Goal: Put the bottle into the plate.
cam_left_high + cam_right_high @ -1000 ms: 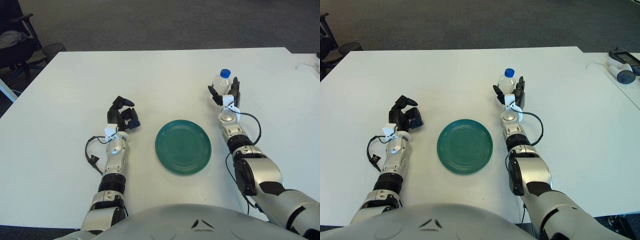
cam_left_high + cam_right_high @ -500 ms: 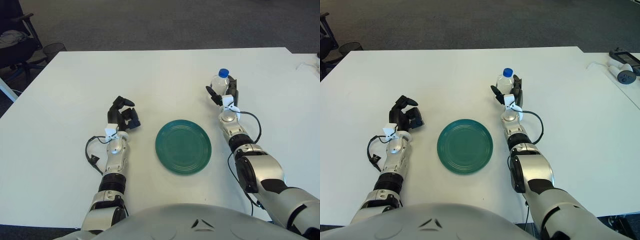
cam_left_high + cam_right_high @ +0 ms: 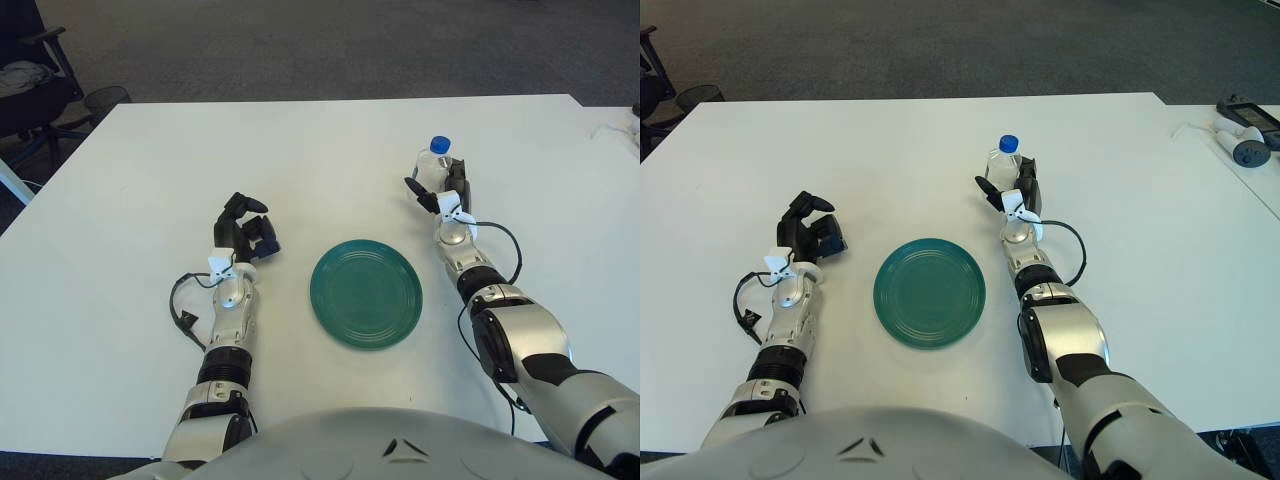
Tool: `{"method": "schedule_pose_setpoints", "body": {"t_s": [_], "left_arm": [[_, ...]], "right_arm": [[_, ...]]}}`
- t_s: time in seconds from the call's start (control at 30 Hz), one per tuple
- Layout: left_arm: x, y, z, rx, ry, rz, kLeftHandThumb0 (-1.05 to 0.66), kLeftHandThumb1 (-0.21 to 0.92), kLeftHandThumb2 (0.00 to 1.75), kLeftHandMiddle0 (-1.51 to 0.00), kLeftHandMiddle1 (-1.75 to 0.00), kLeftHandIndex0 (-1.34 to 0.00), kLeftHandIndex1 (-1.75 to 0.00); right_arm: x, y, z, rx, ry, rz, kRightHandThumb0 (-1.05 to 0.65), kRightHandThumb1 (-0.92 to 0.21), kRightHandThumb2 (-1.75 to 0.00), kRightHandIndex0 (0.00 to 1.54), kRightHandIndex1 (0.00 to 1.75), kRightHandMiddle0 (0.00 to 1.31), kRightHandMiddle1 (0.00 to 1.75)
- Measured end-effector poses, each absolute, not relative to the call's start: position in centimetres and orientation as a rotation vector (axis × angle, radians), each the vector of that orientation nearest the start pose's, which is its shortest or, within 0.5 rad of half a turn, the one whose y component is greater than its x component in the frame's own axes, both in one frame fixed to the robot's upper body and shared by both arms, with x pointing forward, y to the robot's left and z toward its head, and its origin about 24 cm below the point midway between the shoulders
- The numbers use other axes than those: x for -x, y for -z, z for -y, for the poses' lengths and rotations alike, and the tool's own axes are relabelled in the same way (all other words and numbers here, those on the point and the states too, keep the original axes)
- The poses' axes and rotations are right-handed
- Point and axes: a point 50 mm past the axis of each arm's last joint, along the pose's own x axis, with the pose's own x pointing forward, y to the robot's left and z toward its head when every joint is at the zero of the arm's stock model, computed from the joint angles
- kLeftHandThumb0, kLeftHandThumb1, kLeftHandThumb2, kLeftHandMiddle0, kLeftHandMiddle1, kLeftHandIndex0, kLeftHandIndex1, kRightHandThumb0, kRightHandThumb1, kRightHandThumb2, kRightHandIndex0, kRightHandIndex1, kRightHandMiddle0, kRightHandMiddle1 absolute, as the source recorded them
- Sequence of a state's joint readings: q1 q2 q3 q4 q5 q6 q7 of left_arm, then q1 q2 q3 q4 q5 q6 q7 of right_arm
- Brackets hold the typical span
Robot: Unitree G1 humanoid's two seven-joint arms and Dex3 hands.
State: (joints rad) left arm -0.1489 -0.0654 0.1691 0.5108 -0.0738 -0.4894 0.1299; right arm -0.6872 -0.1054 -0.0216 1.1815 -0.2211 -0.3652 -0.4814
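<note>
Bottle (image 3: 434, 165): clear, blue cap, upright, at 1 o'clock from the plate, well apart from it.
Right hand (image 3: 440, 187): fingers closing around the bottle's lower body, not yet gripping it.
Plate (image 3: 366, 293): green, round, flat on the table (image 3: 300, 150), at centre.
Left hand (image 3: 243, 229): at 9 o'clock from the plate, fingers curled, holding nothing.

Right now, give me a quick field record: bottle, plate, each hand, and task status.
bottle: clear plastic bottle with blue cap, upright, beyond and right of the plate
plate: round dark green plate, on the white table, nothing on it
right hand: right hand closing around the bottle
left hand: left hand curled, left of the plate, holding nothing
status: bottle not yet in plate
</note>
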Motion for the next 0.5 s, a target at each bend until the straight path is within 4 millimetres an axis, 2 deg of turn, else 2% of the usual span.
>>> {"method": "schedule_pose_setpoints", "body": {"t_s": [0.03, 0.07, 0.1, 0.2, 0.33, 0.5], "left_arm": [[-26.44, -0.39, -16.91, 0.154, -0.279, 0.108, -0.52, 0.18, 1.48, -1.25, -1.75, -0.72, -1.75], [-26.44, -0.4, -16.9, 0.155, -0.275, 0.108, -0.52, 0.18, 1.48, -1.24, -1.75, -0.72, -1.75], [-26.45, -0.4, -16.89, 0.156, -0.273, 0.109, -0.52, 0.18, 1.48, -1.24, -1.75, -0.72, -1.75], [-26.44, -0.4, -16.91, 0.158, -0.271, 0.109, -0.52, 0.19, 1.47, -1.24, -1.75, -0.71, -1.75], [-26.44, -0.4, -16.98, 0.157, -0.273, 0.109, -0.52, 0.19, 1.47, -1.25, -1.75, -0.71, -1.75], [-26.43, -0.39, -16.97, 0.158, -0.274, 0.109, -0.52, 0.19, 1.47, -1.25, -1.75, -0.71, -1.75]], "right_arm": [[-34.89, -2.18, 16.01, 0.362, 0.296, -0.056, -0.7, -0.61, -0.44, 0.42, 1.24, 0.24, 1.55], [-34.89, -2.18, 16.0, 0.361, 0.295, -0.054, -0.67, -0.53, -0.54, 0.5, 1.42, 0.4, 1.62], [-34.88, -2.2, 16.0, 0.36, 0.295, -0.051, -0.64, -0.49, -0.6, 0.62, 1.54, 0.55, 1.67], [-34.81, -2.31, 16.1, 0.364, 0.31, -0.027, -0.59, -0.42, -0.68, 0.84, 1.68, 0.74, 1.72], [-34.67, -2.37, 16.06, 0.373, 0.332, -0.001, -0.51, -0.38, -0.77, 0.98, 1.73, 0.84, 1.74], [-34.56, -2.43, 15.68, 0.362, 0.356, 0.018, -0.31, -0.32, -0.99, 1.14, 1.74, 0.94, 1.75]]}}
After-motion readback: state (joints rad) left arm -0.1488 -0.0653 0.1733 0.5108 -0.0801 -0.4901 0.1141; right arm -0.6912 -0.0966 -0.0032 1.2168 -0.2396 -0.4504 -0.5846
